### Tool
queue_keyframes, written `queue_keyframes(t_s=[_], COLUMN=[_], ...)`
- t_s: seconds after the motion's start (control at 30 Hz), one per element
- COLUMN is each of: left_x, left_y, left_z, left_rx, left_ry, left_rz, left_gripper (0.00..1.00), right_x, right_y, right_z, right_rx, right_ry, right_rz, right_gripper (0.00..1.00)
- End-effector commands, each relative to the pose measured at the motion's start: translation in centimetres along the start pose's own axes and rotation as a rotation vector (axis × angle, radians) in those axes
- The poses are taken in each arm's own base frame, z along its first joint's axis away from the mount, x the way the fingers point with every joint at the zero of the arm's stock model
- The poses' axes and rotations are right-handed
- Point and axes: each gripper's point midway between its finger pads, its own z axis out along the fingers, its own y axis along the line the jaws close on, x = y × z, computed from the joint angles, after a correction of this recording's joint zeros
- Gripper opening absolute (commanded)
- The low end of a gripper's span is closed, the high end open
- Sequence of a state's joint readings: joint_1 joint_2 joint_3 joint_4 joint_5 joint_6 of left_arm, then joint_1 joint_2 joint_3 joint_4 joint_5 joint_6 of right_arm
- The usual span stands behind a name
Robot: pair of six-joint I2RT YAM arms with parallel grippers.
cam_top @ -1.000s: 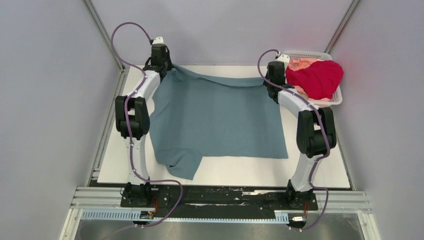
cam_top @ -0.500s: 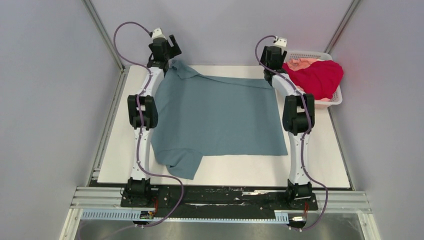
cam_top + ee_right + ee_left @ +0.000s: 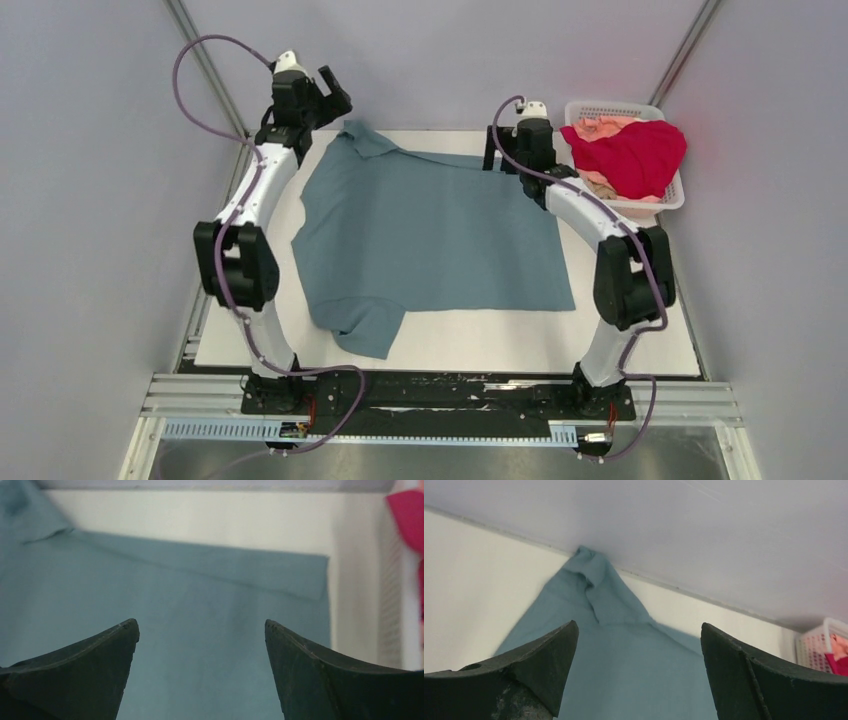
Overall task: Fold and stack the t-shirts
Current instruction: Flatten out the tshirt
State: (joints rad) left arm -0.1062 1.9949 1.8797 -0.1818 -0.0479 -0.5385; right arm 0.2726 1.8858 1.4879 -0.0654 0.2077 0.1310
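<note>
Across the middle of the counter [image 3: 480, 340] the teal shirt [image 3: 430, 240] lies spread flat. Left fingers [image 3: 524, 675] and right fingers [image 3: 320, 675] hang wide open over its far edge, holding nothing. Spreading looks done; the first fold needs firm grips on one side's edge.
</note>
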Motion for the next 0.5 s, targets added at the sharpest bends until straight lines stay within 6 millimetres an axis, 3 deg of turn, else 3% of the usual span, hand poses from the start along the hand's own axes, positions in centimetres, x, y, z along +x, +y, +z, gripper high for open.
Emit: queue_keyframes(t_s=[0.0,0.13,0.17,0.23,0.3,0.33,0.37,0.4,0.43,0.47], left_x=[5.2,12.7,15.1,17.8,19.9,19.8,21.5,21.4,23.0,23.0], left_y=[0.1,1.6,2.0,2.8,3.7,3.6,4.8,5.2,6.6,7.2], left_z=[-7.6,-14.2,-16.4,-19.1,-21.6,-22.7,-23.4,-24.3,-25.0,-25.4], left_rx=[-0.028,-0.055,-0.062,-0.079,-0.09,-0.073,-0.098,-0.103,-0.139,-0.161], left_ry=[0.135,0.267,0.303,0.343,0.381,0.37,0.399,0.383,0.409,0.384], left_rz=[-0.069,-0.093,-0.088,-0.09,-0.102,-0.117,-0.117,-0.133,-0.131,-0.15], left_gripper=[1.0,1.0,1.0,1.0,1.0,1.0,1.0,1.0,1.0,1.0], right_x=[5.0,11.5,13.0,15.3,16.8,17.4,18.1,19.0,19.7,20.6], right_y=[3.7,7.6,9.2,12.6,16.6,18.6,20.2,21.8,23.1,24.2], right_z=[-6.3,-11.4,-13.0,-16.2,-20.0,-21.9,-23.6,-25.5,-27.2,-28.7], right_rx=[-0.209,-0.355,-0.406,-0.551,-0.754,-0.837,-0.915,-0.989,-1.046,-1.096], right_ry=[0.169,0.335,0.376,0.442,0.468,0.47,0.471,0.48,0.485,0.489], right_rz=[0.136,0.147,0.145,0.11,0.0,-0.051,-0.104,-0.155,-0.196,-0.234], right_gripper=[1.0,1.0,1.0,1.0,1.0,1.0,1.0,1.0,0.99,0.99])
